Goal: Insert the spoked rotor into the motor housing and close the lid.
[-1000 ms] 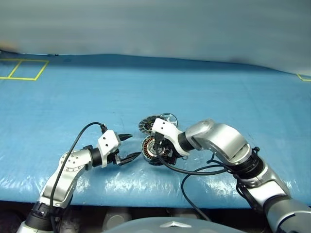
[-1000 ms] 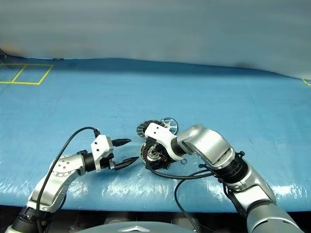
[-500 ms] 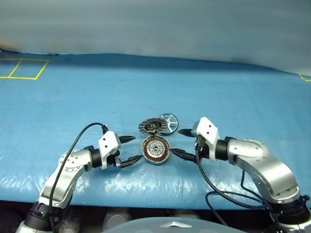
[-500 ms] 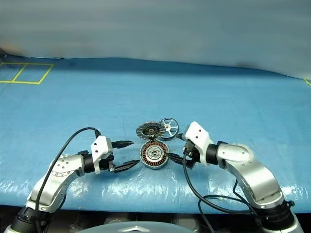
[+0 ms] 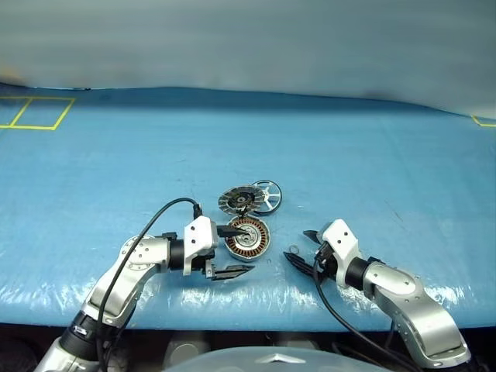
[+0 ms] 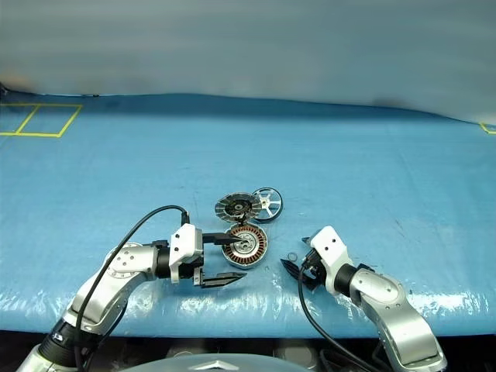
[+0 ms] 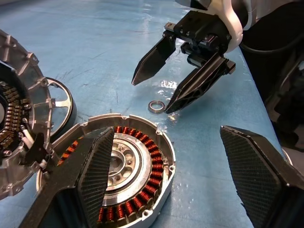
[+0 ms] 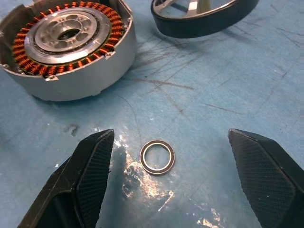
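Left eye view: both claws (image 5: 229, 250) (image 5: 304, 248) gape empty, flanking the motor housing (image 5: 248, 238); blue table (image 5: 372, 170) lies bare beyond.

One motor housing (image 5: 247, 238), one lid (image 5: 237, 200), one spoked rotor (image 5: 266, 194), one small ring (image 8: 157, 156)

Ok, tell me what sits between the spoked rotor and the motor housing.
Nothing visible. The spoked rotor lies just behind the motor housing, beside the flipped-open lid. The left end effector straddles the housing's near-left edge, one finger over its face.
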{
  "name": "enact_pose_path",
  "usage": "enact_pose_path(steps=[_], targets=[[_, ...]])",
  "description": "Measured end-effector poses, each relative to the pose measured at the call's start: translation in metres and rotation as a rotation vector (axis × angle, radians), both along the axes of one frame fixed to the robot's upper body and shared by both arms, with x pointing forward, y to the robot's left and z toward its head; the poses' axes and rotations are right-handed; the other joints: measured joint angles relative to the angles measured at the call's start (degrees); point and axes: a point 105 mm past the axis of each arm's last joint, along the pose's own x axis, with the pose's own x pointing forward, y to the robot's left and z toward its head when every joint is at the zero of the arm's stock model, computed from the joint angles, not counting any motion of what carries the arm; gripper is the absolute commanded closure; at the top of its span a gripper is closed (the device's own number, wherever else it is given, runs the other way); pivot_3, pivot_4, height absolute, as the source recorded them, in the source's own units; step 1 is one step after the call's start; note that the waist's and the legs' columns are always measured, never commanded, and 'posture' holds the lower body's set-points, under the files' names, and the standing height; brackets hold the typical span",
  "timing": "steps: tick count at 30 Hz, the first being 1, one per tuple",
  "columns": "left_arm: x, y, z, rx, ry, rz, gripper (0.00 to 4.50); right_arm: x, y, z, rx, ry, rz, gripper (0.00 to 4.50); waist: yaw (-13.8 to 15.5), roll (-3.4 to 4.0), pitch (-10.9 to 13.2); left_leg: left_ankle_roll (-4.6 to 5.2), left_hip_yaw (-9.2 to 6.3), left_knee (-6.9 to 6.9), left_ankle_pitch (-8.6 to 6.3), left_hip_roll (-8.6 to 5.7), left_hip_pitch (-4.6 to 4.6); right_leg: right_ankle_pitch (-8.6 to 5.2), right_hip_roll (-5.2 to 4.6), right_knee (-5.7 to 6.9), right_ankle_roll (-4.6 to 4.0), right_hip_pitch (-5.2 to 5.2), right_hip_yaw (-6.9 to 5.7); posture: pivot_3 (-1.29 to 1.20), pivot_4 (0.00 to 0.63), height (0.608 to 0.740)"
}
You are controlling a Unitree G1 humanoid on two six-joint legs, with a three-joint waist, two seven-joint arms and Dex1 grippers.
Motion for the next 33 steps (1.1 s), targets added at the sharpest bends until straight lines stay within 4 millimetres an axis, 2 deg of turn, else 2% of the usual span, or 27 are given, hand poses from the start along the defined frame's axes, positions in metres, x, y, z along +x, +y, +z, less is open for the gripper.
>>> enact_pose_path(steps=[20,23,31,33], targets=[[0.006,0.007,-0.01,0.027,-0.013,0.034,0.69,-0.002,-0.008,-0.01,-0.084,-0.011,0.052,0.46,0.33,-0.07,-0.05,0.0,-0.02,0.01,0.0,0.01,0.03,0.0,-0.03,-0.02,0.0,0.07,0.0,0.0,0.15,0.74],[0.006,0.007,-0.01,0.028,-0.02,0.04,0.69,-0.003,-0.008,-0.012,-0.091,-0.013,0.063,1.08,0.36,-0.1,-0.06,0.0,-0.02,0.01,0.0,0.02,0.06,0.0,-0.03,-0.02,0.0,0.11,0.0,0.0,0.15,0.74],[0.005,0.009,-0.013,0.033,-0.024,0.051,0.69,-0.006,-0.005,-0.014,-0.115,-0.014,0.105,3.7,0.45,-0.25,-0.16,0.0,0.01,0.05,0.0,0.02,0.26,0.0,-0.06,-0.02,0.01,0.31,0.04,0.0,0.15,0.74],[0.005,0.009,-0.013,0.033,-0.024,0.051,0.69,-0.007,-0.005,-0.014,-0.117,-0.014,0.105,3.82,0.52,-0.25,-0.16,0.0,0.03,0.04,0.0,0.02,0.3,0.0,-0.06,-0.02,0.01,0.34,0.06,0.0,0.15,0.74]])
